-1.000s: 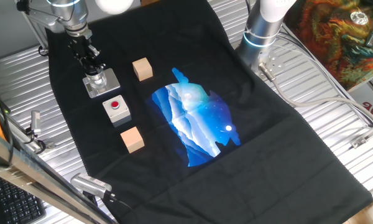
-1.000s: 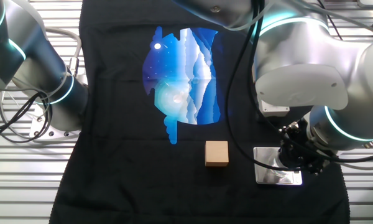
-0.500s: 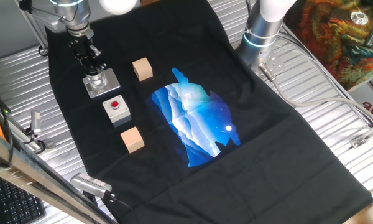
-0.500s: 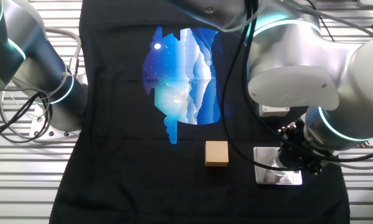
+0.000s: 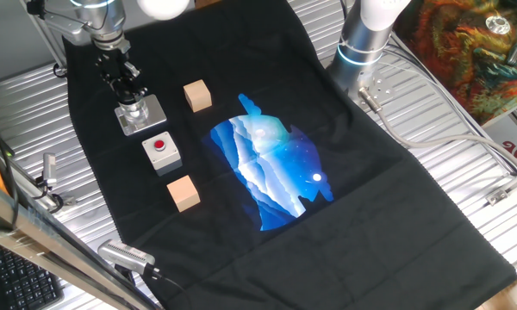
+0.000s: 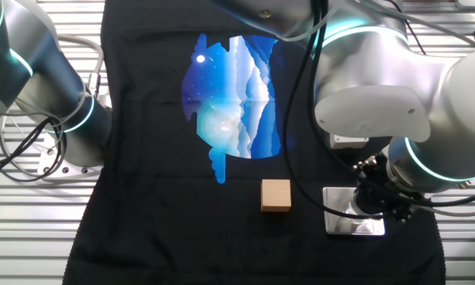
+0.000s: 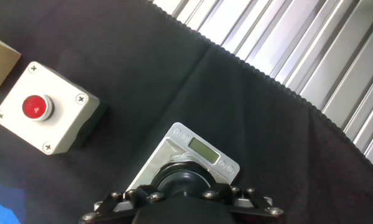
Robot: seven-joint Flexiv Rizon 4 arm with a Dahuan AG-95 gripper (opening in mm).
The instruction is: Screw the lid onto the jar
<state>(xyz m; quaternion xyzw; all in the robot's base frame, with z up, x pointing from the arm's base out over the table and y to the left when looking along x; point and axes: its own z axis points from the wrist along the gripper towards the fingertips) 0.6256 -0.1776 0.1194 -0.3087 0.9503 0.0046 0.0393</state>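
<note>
The jar (image 5: 136, 109) stands on a silver digital scale at the far left of the black cloth. My gripper (image 5: 129, 91) reaches straight down onto the jar's top. In the hand view the black lid (image 7: 185, 178) sits on the jar over the scale, and my gripper (image 7: 183, 198) is closed round it, one finger on each side. In the other fixed view the gripper (image 6: 380, 203) hides the jar and lid; only the scale shows.
A grey box with a red button (image 5: 161, 151) sits just in front of the jar, also in the hand view (image 7: 46, 109). Two wooden cubes (image 5: 197, 96) (image 5: 183, 192) lie nearby. A second arm's base (image 5: 362, 34) stands at the cloth's far edge.
The arm's wrist has turned slightly above the jar; the gripper stays on the lid. Nothing else has moved.
</note>
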